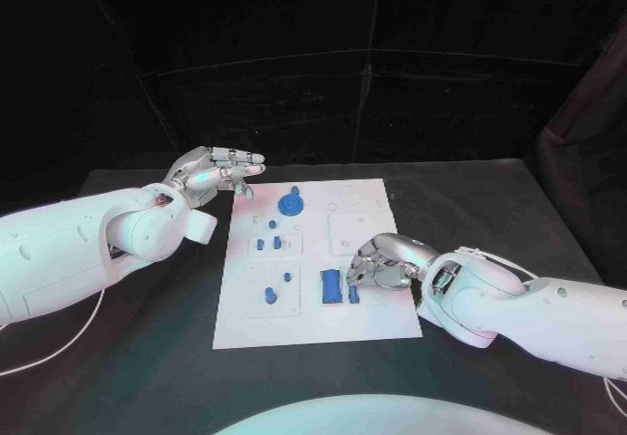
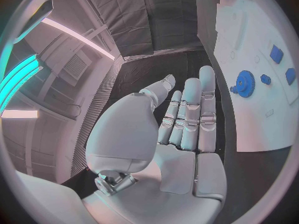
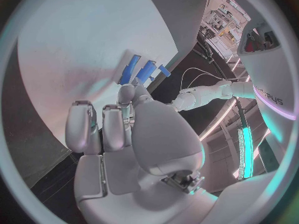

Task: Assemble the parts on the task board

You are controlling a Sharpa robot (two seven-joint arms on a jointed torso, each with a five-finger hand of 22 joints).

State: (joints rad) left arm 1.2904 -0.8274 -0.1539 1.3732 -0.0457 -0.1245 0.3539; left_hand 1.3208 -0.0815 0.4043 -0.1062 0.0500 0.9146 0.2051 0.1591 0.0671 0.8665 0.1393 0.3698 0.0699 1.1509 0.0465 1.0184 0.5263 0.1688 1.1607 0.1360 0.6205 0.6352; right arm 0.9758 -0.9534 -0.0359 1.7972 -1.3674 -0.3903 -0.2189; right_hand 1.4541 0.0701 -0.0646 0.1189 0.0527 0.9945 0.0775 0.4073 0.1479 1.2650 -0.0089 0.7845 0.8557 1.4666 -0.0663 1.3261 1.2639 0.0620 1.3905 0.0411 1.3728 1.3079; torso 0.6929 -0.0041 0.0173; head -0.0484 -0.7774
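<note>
While approaching the flat blue rectangular block [image 1: 332, 287] below the fingertips on the white task board [image 1: 379, 326], right hand [image 1: 379, 264] curled, holding nothing. Left hand [image 1: 213, 171] fingers straight, empty, blue gear [image 1: 292, 202] nearby. Next: close on block, probably.

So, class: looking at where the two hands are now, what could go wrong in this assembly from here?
1. The right hand hovers well above the task board and the blue rectangular block; a careless move might knock the block aside.
2. The left hand hovers open at the board's far left corner, close to the blue gear; reaching in could bump it.
3. Either hand pressing down might shift the board itself.
</note>
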